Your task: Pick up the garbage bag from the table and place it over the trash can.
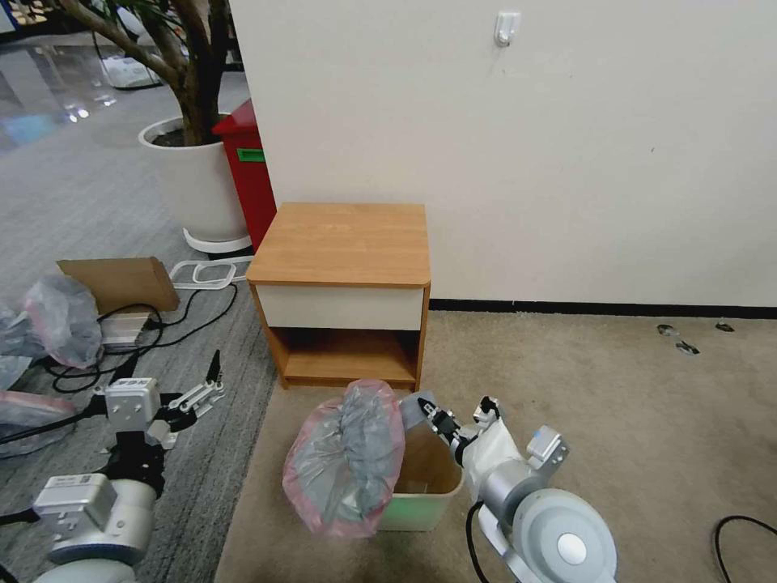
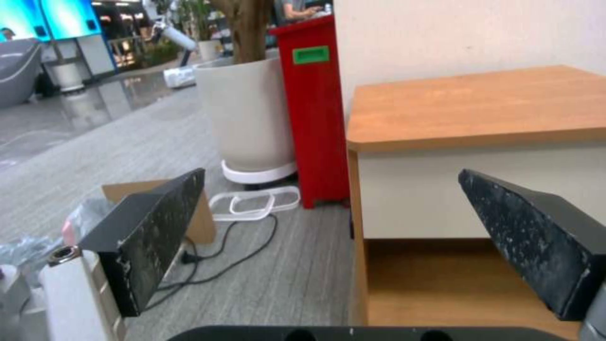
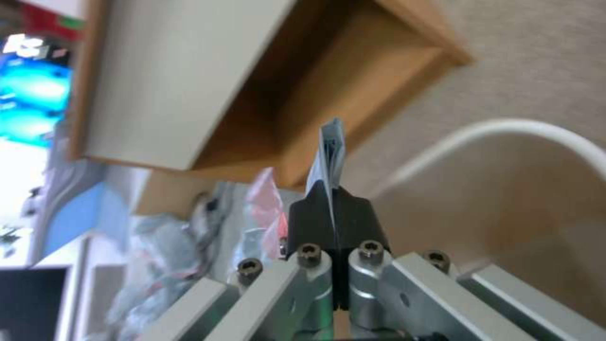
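1. Garbage bag (image 1: 348, 461) draped over the left side of the trash can (image 1: 429, 486), ballooning up and out past the rim, pink-red edge ringing the wrinkled grey plastic.
2. Trash can on the beige carpet, just in front of the counter (image 1: 344, 243), right half of the mouth uncovered and the brown inside wall exposed.
3. Right gripper (image 1: 433, 417) at the far rim of the trash can, clamped tight on a fold of the garbage bag; in the right wrist view, black fingertips (image 3: 316, 222) pressed together with a thin strip of grey plastic (image 3: 328, 156) sticking up between them.
4. Left gripper (image 1: 206, 389) high over the grey floor, left of the counter and well apart from the bag, spread wide and holding nothing; in the left wrist view, both black fingers (image 2: 151, 232) splayed far apart with the counter's white drawer front (image 2: 410, 189) beyond.
5. Counter top bare, honey-brown, lower shelf open.
6. Red bin (image 1: 247, 178) and white planter (image 1: 194, 186) standing behind the counter on the left, against the wall.
7. Cardboard piece (image 1: 121, 279), black cables and puffy plastic bundles (image 1: 57, 320) lying on the grey floor beside the left arm.
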`<state>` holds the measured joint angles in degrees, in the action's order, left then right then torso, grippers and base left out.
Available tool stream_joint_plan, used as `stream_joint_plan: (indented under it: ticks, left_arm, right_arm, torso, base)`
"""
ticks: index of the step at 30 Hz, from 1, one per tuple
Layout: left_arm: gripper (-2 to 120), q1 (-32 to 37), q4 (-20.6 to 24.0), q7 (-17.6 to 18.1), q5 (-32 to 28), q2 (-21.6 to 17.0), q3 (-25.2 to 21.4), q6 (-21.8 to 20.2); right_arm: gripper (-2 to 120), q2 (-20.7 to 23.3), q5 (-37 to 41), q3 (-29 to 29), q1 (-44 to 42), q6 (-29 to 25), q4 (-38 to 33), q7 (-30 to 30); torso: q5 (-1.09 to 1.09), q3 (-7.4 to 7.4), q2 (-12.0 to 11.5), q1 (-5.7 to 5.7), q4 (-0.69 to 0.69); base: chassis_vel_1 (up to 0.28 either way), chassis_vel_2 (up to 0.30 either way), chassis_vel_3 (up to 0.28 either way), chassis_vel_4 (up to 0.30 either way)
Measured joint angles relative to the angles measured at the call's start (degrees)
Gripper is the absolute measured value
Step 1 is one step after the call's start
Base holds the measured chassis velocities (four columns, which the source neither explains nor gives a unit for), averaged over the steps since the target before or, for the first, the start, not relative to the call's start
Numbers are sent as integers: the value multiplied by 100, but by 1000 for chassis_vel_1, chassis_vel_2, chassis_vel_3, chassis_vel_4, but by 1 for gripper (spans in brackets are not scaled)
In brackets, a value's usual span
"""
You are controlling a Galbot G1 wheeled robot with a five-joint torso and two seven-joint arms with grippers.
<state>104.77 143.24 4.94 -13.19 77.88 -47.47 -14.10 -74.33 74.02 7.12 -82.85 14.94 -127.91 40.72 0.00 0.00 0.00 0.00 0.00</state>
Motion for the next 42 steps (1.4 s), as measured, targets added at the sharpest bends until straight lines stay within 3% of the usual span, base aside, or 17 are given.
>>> stream_joint_plan:
  ticks: [3, 10, 23, 29, 31, 36, 38, 40, 42]
  left_arm:
    - [100, -27, 0, 3, -58, -41, -10, -2]
    - [100, -111, -5, 6, -116, -109, -5, -6]
    - [100, -344, -216, 2, -125, -88, 111, -45]
    - [100, -356, -222, -103, -70, -175, 260, -129]
    - [100, -357, -222, -135, -19, -206, 331, -132]
    - [100, -474, -248, -177, 252, -473, 981, -176]
    - [100, -515, -252, -179, 272, -523, 1133, -196]
    - [100, -675, -270, -173, 287, -674, 1674, -369]
    - [100, -693, -275, -173, 287, -694, 1751, -396]
  right_arm:
    - [0, -62, -204, -215, 18, -167, 113, 346]
    - [1, -43, -385, -291, 27, -77, 190, 501]
    - [49, 188, -486, -147, -142, 32, -102, 1011]
    - [73, 137, -1020, -31, -243, 28, -354, 925]
    - [76, 111, -1187, 5, -251, 25, -382, 833]
    - [96, 59, -1797, 213, -257, 24, -399, 287]
    - [99, 56, -1847, 255, -263, 24, -387, 204]
    - [100, 55, -1907, 392, -292, 41, -346, 7]
    - [100, 56, -1912, 407, -296, 42, -338, -11]
  torso:
    - [0, 0, 0, 0, 0]
    - [0, 0, 0, 0, 0]
    - [0, 0, 0, 0, 0]
    - [0, 0, 0, 0, 0]
    - [0, 0, 0, 0, 0]
    - [0, 0, 0, 0, 1]
    - [0, 0, 0, 0, 0]
    - [1, 0, 0, 0, 0]
    - [0, 0, 0, 0, -1]
  base:
    - [0, 0, 0, 0]
    - [0, 0, 0, 0]
    - [0, 0, 0, 0]
    - [0, 0, 0, 0]
    - [0, 0, 0, 0]
    - [0, 0, 0, 0]
    - [0, 0, 0, 0]
    - [0, 0, 0, 0]
    - [0, 0, 0, 0]
